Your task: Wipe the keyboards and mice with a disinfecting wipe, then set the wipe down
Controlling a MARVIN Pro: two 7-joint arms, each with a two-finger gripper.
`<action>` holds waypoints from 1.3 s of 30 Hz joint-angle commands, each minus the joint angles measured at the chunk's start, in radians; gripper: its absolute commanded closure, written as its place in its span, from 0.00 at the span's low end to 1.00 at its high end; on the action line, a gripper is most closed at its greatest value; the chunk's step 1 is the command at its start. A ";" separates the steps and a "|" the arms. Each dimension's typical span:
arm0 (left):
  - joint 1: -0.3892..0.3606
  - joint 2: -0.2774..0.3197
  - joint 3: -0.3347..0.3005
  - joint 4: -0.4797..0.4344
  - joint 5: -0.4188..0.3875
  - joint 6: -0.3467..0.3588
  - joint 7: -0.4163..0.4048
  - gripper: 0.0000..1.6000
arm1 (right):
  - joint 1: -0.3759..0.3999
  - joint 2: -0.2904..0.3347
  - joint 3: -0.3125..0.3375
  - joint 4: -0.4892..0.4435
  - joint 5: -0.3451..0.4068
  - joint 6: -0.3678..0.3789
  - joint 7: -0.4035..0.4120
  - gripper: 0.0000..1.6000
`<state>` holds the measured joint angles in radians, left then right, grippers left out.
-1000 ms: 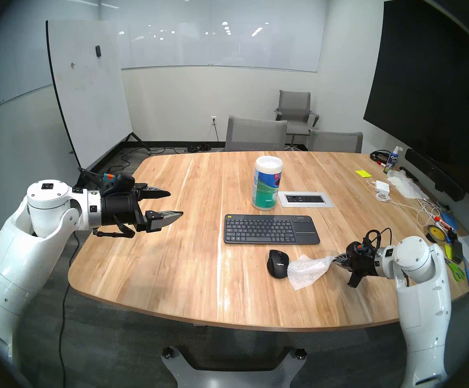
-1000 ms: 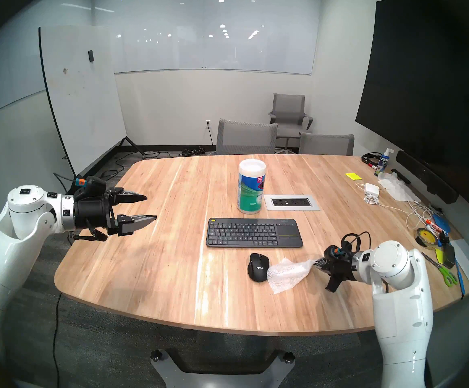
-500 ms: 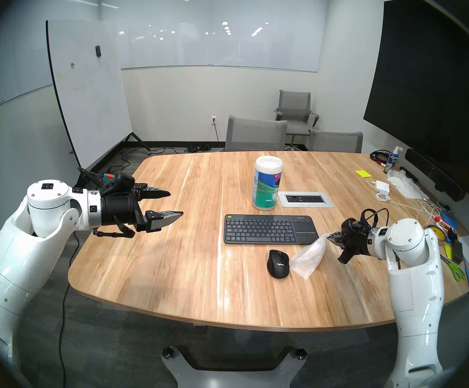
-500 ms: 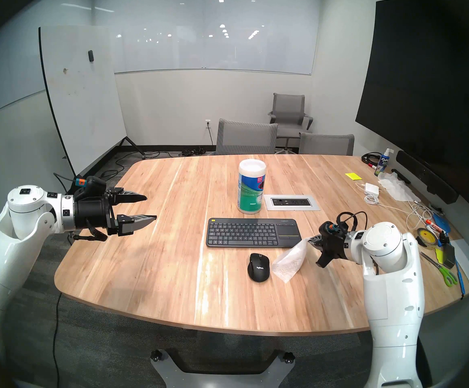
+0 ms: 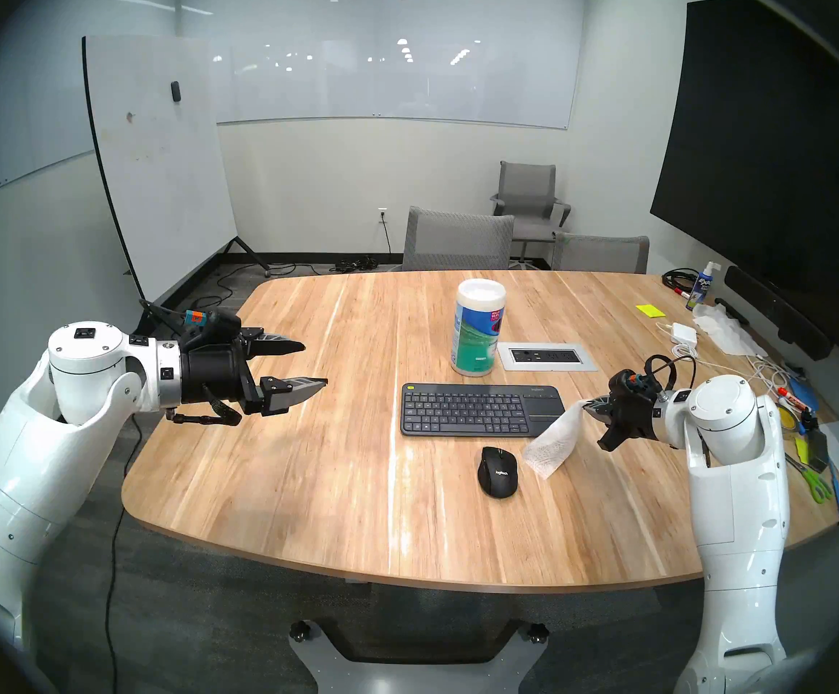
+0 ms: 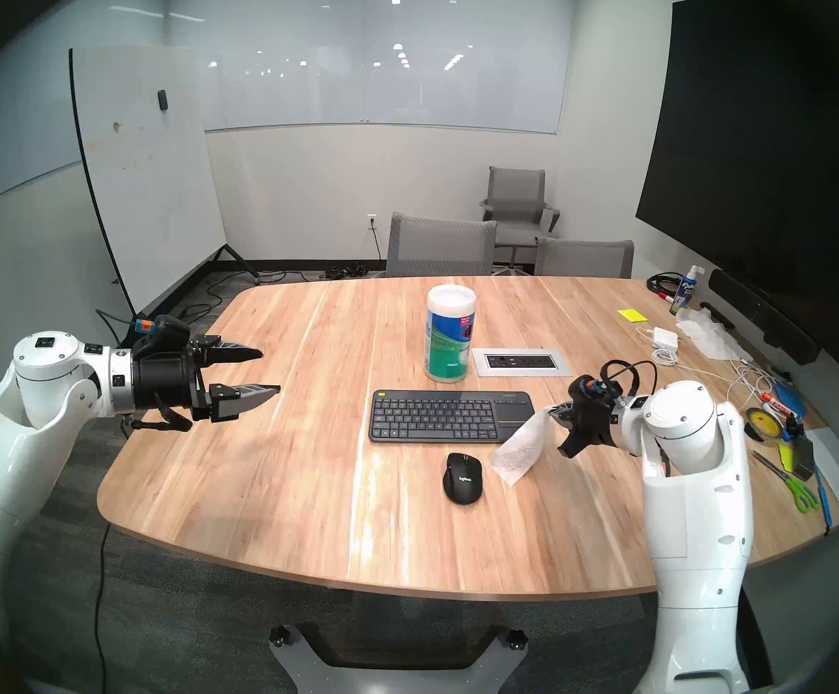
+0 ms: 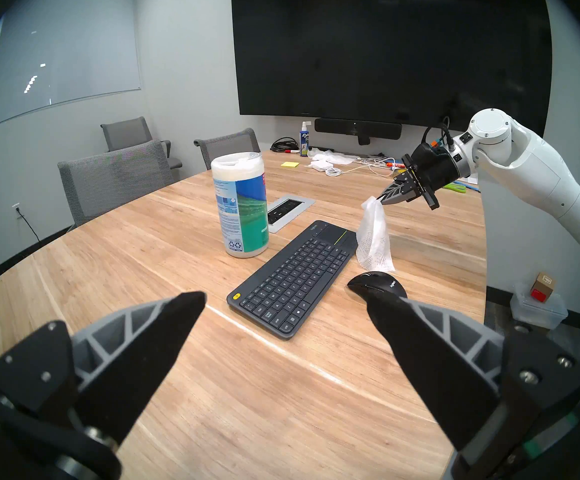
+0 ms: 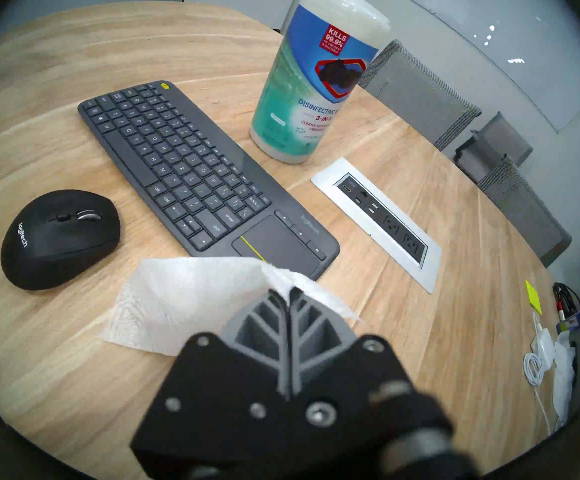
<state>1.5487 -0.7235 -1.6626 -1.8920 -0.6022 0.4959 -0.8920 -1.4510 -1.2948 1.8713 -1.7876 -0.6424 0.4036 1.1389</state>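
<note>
A slim black keyboard with a touchpad lies mid-table. The black mouse sits just in front of its right half. My right gripper is shut on one corner of the white disinfecting wipe. The wipe hangs down in the air off the keyboard's right end, right of the mouse and apart from it. My left gripper hovers open and empty over the table's left side.
A tall wipe canister stands behind the keyboard, beside a recessed power outlet plate. Cables, a charger, crumpled tissue, tape, scissors and markers clutter the right edge. Chairs stand at the far side.
My right gripper rose and moved back toward the keyboard's right end, lifting the wipe off the table beside the mouse so it now hangs. The left arm stayed still.
</note>
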 commanded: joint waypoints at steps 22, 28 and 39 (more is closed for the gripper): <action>-0.006 0.000 -0.009 -0.007 -0.005 -0.001 -0.001 0.00 | 0.227 -0.065 -0.036 0.061 -0.061 0.189 -0.175 1.00; -0.006 0.000 -0.008 -0.007 -0.005 -0.001 -0.001 0.00 | 0.284 -0.065 -0.045 0.109 -0.059 0.229 -0.226 1.00; -0.006 0.000 -0.009 -0.007 -0.005 -0.001 -0.001 0.00 | 0.377 -0.076 -0.003 0.194 -0.004 0.317 -0.255 1.00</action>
<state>1.5485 -0.7235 -1.6623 -1.8919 -0.6021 0.4958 -0.8920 -1.1754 -1.3709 1.8468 -1.6175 -0.6820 0.6786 0.9094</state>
